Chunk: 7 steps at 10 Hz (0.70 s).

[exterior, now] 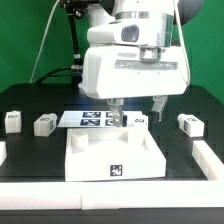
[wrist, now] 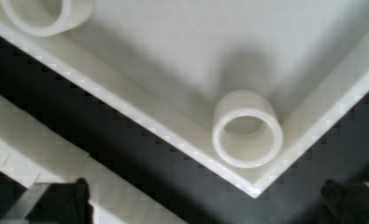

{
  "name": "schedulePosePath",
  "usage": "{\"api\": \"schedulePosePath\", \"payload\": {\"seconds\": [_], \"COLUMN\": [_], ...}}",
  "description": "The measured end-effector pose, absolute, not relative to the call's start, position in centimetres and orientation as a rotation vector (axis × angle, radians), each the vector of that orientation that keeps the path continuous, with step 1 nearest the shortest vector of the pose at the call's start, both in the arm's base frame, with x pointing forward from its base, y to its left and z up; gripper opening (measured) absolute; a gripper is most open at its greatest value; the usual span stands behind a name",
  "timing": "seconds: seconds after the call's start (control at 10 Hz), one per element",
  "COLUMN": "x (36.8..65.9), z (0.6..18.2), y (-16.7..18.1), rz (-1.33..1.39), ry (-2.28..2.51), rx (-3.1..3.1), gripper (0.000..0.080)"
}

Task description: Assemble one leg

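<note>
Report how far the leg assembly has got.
Done: nothing visible; the corner socket in the white tray is empty. In hand: the gripper hangs open and empty above that corner. Left: pick up a leg from the loose ones on the table, then fit it in a socket.

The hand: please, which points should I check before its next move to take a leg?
1. Hand open: ok, the fingers stand wide apart.
2. Hand empty: ok, nothing lies between them.
3. Hand over a leg: not ok, the wrist view shows only a corner of the tray.
4. Corner socket free: ok.
5. Leg at the exterior view's right lying loose on the table: ok.
6. Clearance between hand and tray: cannot tell.
</note>
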<state>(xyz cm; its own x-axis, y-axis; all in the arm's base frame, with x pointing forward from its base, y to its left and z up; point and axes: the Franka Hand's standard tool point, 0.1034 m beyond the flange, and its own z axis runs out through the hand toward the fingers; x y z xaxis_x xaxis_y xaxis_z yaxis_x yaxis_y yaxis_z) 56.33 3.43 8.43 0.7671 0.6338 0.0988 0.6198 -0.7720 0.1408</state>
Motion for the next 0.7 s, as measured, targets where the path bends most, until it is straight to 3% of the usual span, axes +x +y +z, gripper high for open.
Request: {"api": "schedulePosePath", "payload": {"seconds": [0.7], "x": [56.33], "z": [8.43], "y": [3.42], "rz": [0.214], "ry": [1.016], "rx": [2.860], "gripper": [0.0650]}}
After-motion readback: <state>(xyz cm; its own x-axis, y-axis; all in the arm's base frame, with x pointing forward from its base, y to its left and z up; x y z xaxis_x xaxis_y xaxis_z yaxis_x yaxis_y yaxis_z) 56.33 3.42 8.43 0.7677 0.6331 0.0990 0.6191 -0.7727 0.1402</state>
